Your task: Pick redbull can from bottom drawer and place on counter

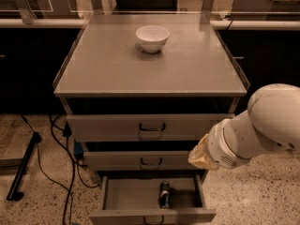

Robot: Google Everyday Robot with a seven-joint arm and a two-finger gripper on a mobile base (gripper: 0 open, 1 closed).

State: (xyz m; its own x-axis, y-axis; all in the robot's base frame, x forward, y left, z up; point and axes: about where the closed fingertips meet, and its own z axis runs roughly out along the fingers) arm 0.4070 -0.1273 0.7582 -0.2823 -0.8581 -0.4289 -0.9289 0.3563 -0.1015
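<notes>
likely a lab: grey drawer cabinet (pixel 108 125), clear-panelled ledge (pixel 37 23), speckled floor (pixel 262 196); pincer (pixel 199 154) beside cabinet.

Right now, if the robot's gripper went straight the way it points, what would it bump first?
Probably the lower closed drawer front, just left of the gripper; depth is unclear, so it might pass in front.
</notes>
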